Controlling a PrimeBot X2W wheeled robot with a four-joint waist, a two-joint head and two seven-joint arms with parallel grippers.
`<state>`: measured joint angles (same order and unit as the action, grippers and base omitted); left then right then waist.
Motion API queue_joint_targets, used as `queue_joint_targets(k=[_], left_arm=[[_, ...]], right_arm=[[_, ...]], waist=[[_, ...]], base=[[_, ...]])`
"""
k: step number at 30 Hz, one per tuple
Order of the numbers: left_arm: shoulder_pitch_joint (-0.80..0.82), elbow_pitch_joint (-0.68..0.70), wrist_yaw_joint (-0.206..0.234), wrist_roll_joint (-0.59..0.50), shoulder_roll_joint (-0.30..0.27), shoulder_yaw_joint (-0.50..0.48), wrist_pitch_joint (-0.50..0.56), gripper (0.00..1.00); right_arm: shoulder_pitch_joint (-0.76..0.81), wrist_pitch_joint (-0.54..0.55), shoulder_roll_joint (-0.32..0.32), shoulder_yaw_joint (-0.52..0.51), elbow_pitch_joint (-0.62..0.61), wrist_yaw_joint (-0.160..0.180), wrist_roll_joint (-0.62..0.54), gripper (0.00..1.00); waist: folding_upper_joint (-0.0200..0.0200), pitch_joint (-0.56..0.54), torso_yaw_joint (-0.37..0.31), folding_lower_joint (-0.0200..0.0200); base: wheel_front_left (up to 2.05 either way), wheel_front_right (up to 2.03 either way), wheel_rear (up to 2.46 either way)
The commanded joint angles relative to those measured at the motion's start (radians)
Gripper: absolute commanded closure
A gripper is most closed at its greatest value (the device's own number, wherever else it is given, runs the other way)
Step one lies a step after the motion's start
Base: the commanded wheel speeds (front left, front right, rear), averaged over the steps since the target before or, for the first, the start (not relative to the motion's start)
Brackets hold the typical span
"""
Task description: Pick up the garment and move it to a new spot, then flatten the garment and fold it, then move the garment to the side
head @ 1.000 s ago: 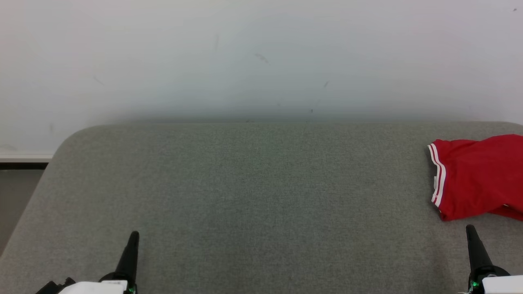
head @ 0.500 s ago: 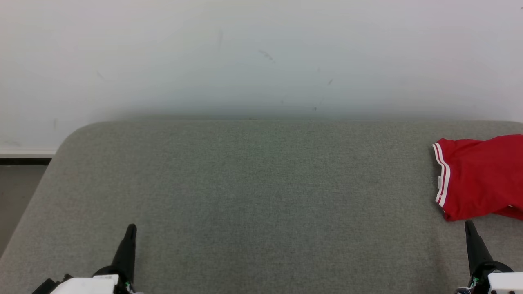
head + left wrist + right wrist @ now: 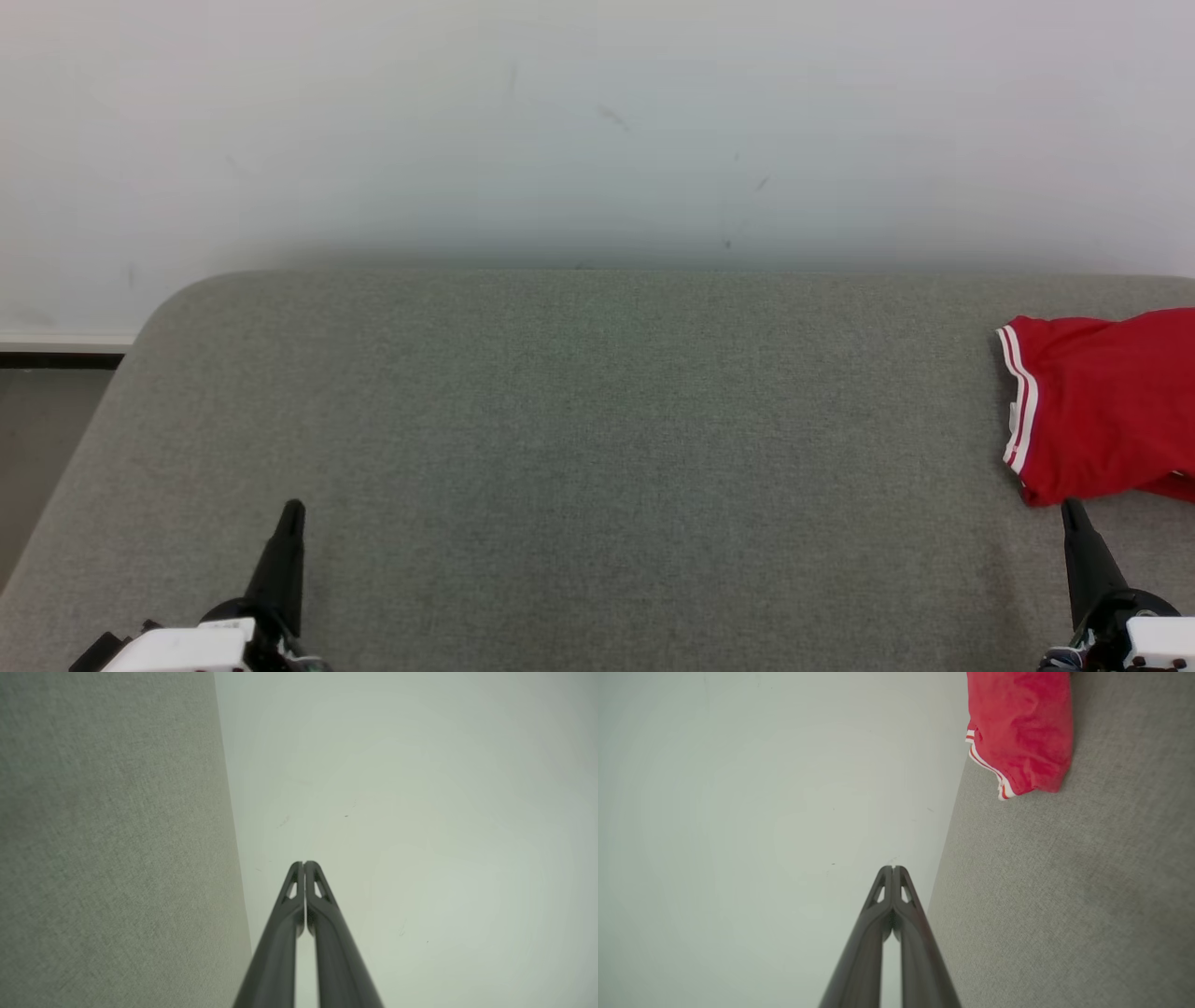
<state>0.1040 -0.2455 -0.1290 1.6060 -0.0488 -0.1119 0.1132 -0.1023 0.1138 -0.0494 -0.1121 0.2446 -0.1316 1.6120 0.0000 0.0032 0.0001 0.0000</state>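
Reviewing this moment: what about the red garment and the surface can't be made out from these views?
- Red garment: head view's right edge cuts it off, right wrist view's top edge too; its type, full extent and fold state stay unknown.
- Grey surface: right end and near edge lie beyond the head view's frame.
- Marks on the wall: too faint to identify.

Ends in long dark fingers (image 3: 280, 933), tapering to narrow tips with small slotted cut-outs. Wears white housings (image 3: 182, 647) behind rounded black finger bases (image 3: 1116, 607) at both wrists.
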Motion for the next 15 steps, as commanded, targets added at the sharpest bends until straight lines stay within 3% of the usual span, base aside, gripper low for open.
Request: queue_joint_targets(k=[1, 15], left_arm=[[0.011, -0.001, -0.005, 0.015, -0.007, -0.003, 0.002, 1.00], [0.011, 0.000, -0.005, 0.014, -0.006, -0.003, 0.003, 1.00]], right_arm=[[-0.013, 0.005, -0.002, -0.005, 0.001, 0.002, 0.002, 1.00], [-0.013, 0.004, -0.002, -0.004, 0.001, 0.002, 0.002, 1.00]], waist=[[0.0000, 0.000, 0.000, 0.0000], [0.0000, 0.000, 0.000, 0.0000]], base=[[0.00, 0.00, 0.00], [0.00, 0.00, 0.00]])
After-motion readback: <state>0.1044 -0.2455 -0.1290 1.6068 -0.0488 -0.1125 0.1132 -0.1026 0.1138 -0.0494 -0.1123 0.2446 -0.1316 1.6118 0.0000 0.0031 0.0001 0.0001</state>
